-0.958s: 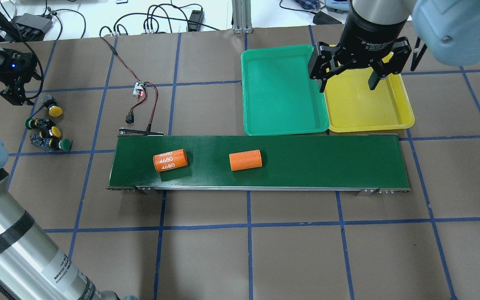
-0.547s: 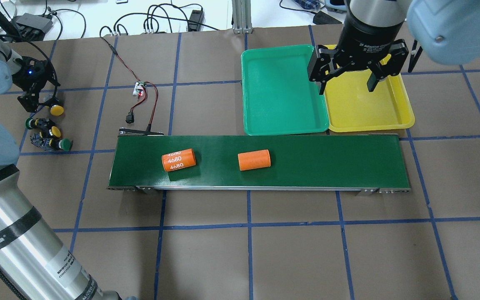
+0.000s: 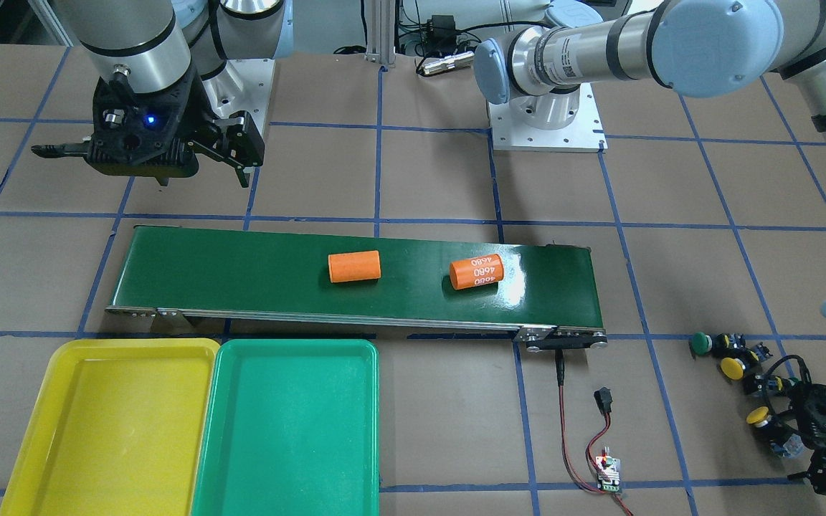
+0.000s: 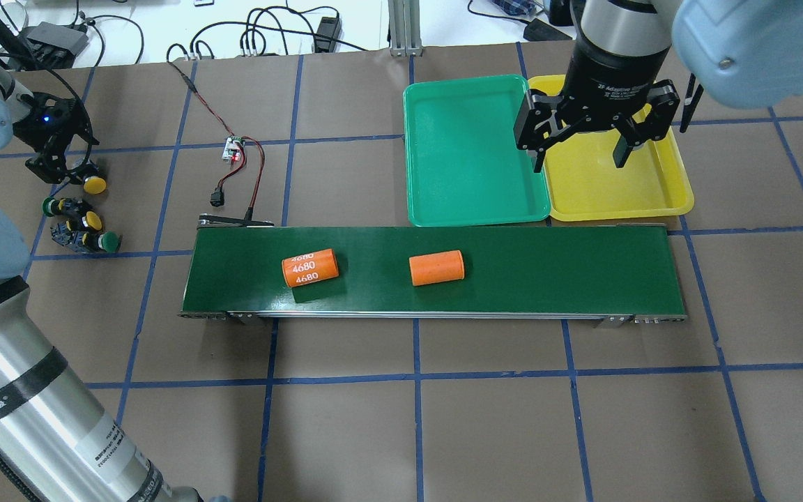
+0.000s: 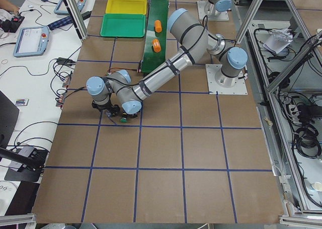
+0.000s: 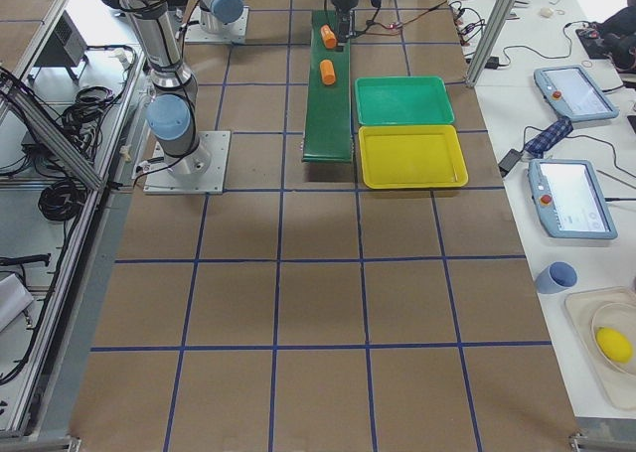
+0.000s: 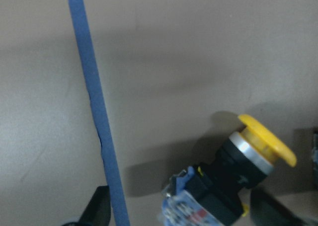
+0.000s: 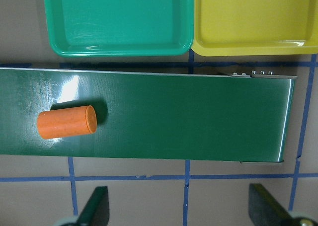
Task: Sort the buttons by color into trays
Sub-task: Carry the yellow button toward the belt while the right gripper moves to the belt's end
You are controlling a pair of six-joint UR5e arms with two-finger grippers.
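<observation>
Four buttons lie in a cluster at the table's left end. The farthest one, a yellow button [image 4: 95,185] [image 7: 258,146], lies on its side. My left gripper [image 4: 68,173] [image 7: 184,213] is open and low around its black-and-blue body, fingers on either side. A green-capped button [image 4: 48,206], a second yellow button [image 4: 93,220] and a green button [image 4: 110,242] lie just nearer. The green tray [image 4: 471,150] and yellow tray [image 4: 610,188] sit side by side, both bare. My right gripper [image 4: 579,159] [image 8: 183,211] hangs open high above the conveyor belt, holding nothing.
A dark-green conveyor belt [image 4: 548,268] runs across the middle and carries an orange cylinder marked 4680 [image 4: 310,268] and a plain orange cylinder [image 4: 436,268]. A small circuit board with red-black wires [image 4: 234,148] lies behind the belt's left end.
My left gripper lowered slightly around the far yellow button. Both orange cylinders moved right along the belt. The right gripper barely shifted.
</observation>
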